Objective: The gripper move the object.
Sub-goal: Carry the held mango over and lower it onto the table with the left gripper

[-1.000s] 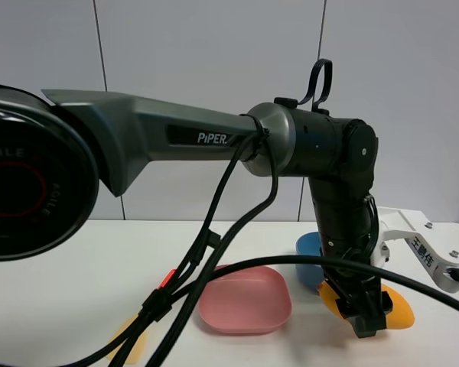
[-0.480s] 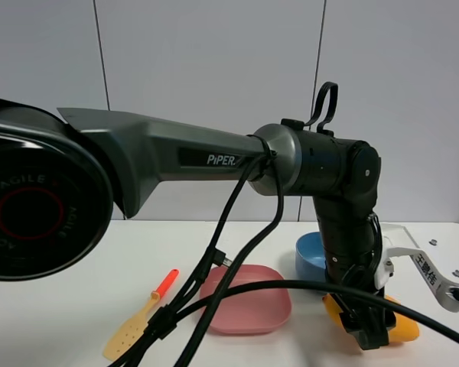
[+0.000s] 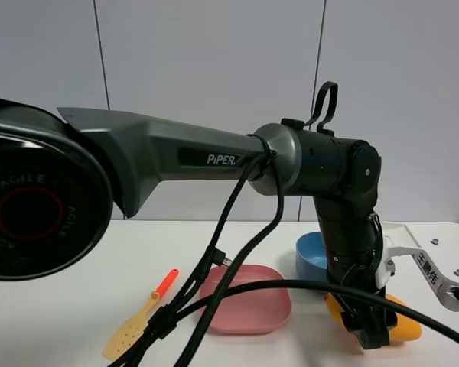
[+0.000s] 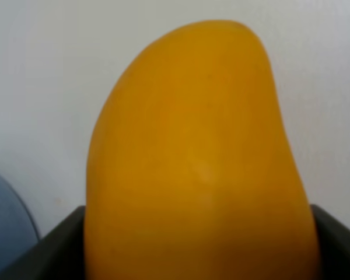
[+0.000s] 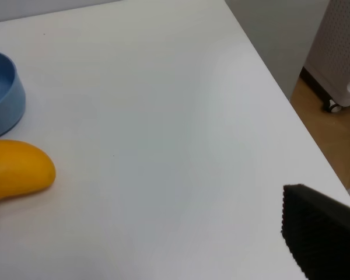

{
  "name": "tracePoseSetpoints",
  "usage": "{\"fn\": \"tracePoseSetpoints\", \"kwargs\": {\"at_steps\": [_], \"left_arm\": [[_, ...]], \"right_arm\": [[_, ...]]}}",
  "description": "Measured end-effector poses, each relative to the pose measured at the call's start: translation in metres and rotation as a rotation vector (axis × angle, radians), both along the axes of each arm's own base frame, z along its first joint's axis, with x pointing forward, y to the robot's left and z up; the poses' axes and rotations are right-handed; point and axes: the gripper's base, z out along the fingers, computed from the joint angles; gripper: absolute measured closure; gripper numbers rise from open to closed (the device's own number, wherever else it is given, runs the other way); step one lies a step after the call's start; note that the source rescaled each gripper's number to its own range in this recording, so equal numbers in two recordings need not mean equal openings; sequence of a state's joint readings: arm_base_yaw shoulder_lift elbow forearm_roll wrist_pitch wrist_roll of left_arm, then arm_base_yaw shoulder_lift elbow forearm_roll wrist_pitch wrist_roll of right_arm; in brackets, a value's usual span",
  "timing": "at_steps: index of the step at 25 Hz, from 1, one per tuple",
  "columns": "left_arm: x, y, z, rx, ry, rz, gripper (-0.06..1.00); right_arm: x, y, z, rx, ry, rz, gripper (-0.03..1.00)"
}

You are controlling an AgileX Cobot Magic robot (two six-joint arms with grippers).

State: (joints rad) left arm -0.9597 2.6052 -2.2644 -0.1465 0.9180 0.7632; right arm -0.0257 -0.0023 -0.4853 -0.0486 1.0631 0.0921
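Gripping the mango [image 4: 198,163] across its middle, your left gripper [image 3: 371,329] has its black jaws pressed on both sides of the fruit. The mango lies lengthwise, low over the white table [image 3: 61,267], just beside the blue bowl [image 3: 310,256]. Further left sit a pink dish [image 3: 249,306] and a yellow spatula [image 3: 138,325]. Your right gripper [image 5: 318,233] shows one black finger only, but it is spread wide open.

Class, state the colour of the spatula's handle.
The handle is orange-red; best in the exterior high view.
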Motion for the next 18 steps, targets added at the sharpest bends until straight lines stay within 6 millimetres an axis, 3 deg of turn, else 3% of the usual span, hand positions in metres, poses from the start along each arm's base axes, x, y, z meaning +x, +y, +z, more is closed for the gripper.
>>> {"fn": "tracePoseSetpoints", "kwargs": {"at_steps": [7, 9, 14, 18], "left_arm": [[0.000, 0.000, 0.000, 0.000, 0.000, 0.000, 0.90], [0.000, 0.000, 0.000, 0.004, -0.005, -0.002, 0.83], [0.003, 0.002, 0.004, 0.019, -0.029, 0.026, 0.54], [0.003, 0.007, 0.022, 0.035, -0.039, 0.052, 0.49]], "right_arm": [[0.000, 0.000, 0.000, 0.000, 0.000, 0.000, -0.03], [0.000, 0.000, 0.000, 0.000, 0.000, 0.000, -0.03], [0.000, 0.000, 0.000, 0.000, 0.000, 0.000, -0.03], [0.000, 0.000, 0.000, 0.000, 0.000, 0.000, -0.03]]}}
